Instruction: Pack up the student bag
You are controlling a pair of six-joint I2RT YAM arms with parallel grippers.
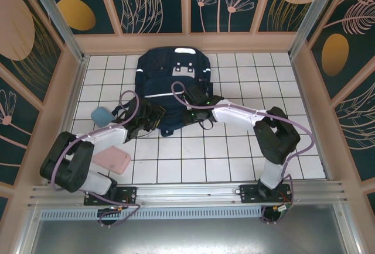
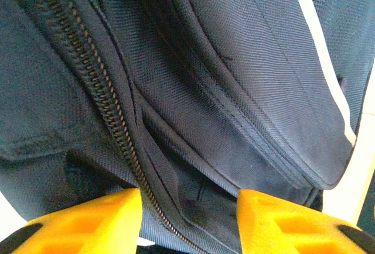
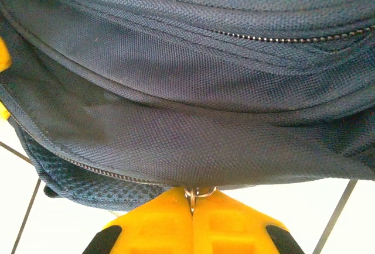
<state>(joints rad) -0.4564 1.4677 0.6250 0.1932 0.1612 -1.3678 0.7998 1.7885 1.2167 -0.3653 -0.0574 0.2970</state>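
Note:
The student bag [image 1: 173, 78], navy with a thin white stripe, lies flat at the back middle of the tiled floor. My left gripper [image 1: 151, 117] is at the bag's lower left edge. In the left wrist view this gripper [image 2: 188, 214] is open, and its yellow fingers [image 2: 99, 219] straddle a fold of navy fabric and a zipper track [image 2: 99, 99]. My right gripper [image 1: 188, 115] is at the bag's near edge. Seen from the right wrist, it [image 3: 192, 206] is shut on a small metal zipper pull [image 3: 196, 193] under the bag's lower seam.
A light-blue flat item [image 1: 102, 114] lies left of the bag and a pink flat item [image 1: 112, 160] lies near the left arm. Peach-framed dark teal walls [image 1: 187, 42] enclose the white tiles [image 1: 234, 148]. A metal rail [image 1: 187, 192] runs along the near edge.

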